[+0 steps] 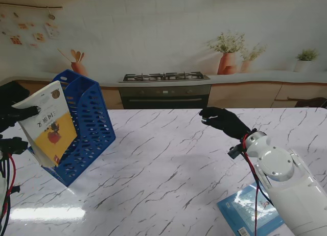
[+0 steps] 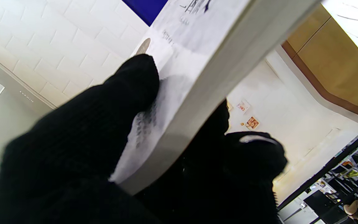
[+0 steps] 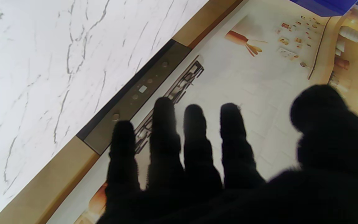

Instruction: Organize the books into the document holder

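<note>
While the left hand (image 1: 15, 116) grips a yellow-covered book (image 1: 48, 124) against the tilted blue document holder (image 1: 87, 126) at the desk's left, insertion is underway; next, lower it between the walls, as the right hand (image 1: 225, 121) hovers empty, fingers spread.

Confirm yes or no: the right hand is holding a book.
No. In the stand's view the right hand hangs bare over the marble table, fingers apart, while the blue book lies flat beside its arm.

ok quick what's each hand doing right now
left hand: shut on the yellow-and-white book, beside the blue holder.
right hand: open, holding nothing.
</note>
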### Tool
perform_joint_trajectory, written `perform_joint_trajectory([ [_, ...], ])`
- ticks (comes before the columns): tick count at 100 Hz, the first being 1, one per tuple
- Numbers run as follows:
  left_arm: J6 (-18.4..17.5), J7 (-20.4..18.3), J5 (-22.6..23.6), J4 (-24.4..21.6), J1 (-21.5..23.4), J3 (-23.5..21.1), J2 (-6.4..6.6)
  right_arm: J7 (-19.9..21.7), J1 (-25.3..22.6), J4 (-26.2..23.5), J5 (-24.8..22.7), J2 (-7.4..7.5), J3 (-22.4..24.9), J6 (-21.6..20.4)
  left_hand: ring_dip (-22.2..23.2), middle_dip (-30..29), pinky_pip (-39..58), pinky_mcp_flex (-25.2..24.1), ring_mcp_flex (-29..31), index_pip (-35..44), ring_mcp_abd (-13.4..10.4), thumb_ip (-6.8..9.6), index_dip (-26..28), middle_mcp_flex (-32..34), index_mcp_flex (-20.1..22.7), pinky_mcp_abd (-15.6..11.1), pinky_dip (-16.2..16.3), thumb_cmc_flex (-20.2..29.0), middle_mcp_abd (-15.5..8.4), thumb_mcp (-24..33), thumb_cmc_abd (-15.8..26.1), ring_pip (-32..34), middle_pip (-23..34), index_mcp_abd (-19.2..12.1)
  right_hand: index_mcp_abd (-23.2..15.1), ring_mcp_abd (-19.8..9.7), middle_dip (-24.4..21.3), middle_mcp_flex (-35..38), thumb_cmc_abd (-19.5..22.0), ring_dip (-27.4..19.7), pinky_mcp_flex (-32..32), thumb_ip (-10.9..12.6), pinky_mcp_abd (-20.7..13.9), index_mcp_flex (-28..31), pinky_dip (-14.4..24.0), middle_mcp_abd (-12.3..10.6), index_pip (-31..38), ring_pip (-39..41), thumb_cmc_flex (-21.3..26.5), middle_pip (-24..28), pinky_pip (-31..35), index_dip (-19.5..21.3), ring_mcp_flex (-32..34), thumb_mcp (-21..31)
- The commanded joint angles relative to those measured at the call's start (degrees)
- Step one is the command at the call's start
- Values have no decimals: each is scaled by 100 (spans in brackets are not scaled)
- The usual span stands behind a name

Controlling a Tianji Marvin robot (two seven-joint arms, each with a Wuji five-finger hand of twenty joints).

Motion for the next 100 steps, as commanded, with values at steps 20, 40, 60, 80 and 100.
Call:
perform_joint_trajectory([
  [20,-409,13,-83,543,-279,151,-6,8,-51,-20,-26,-28,-7,62,-32,203,154,53,260,125,-418,377,118,126,61,-434,-102,650,-787,652,485,-285,61,-507,-18,-212,-20,-32,144,-61,-101,223,1123,-84,-73,-223,-71,-130,-185,-32,-105,-107,-127,-153],
  [40,-559,45,-208,852,-430,251,-6,2,-47,-22,-35,-30,-16,88,-8,213,115,52,249,136,-413,372,122,124,59,-408,-103,659,-789,630,488,-313,61,-521,-25,-212,-19,-25,156,-64,-100,223,1127,-78,-74,-223,-69,-133,-195,-33,-115,-108,-132,-169],
  [60,-925,167,-353,1265,-613,342,-22,-3,-45,-12,-19,-33,-28,100,15,232,61,7,219,166,-418,352,134,121,39,-382,-101,656,-842,609,492,-343,65,-583,-23,-214,-20,-23,170,-66,-113,224,1124,-73,-76,-235,-68,-136,-197,-36,-131,-110,-137,-180],
  [80,-1179,267,-461,1676,-790,424,-36,-10,-49,-15,-35,-34,-18,116,25,242,28,-27,186,192,-428,328,140,103,20,-354,-85,649,-871,597,503,-376,59,-630,-32,-221,-21,-17,174,-69,-118,223,1126,-60,-79,-235,-63,-140,-208,-40,-145,-111,-142,-195],
  [100,-1406,219,-624,2086,-1016,480,-22,-32,-48,0,-50,-38,-18,122,33,256,-34,-124,140,215,-430,302,144,89,-3,-321,-56,650,-915,563,528,-419,55,-683,-36,-228,-22,-2,202,-69,-117,222,1127,-49,-77,-255,-61,-139,-228,-44,-148,-114,-138,-206],
])
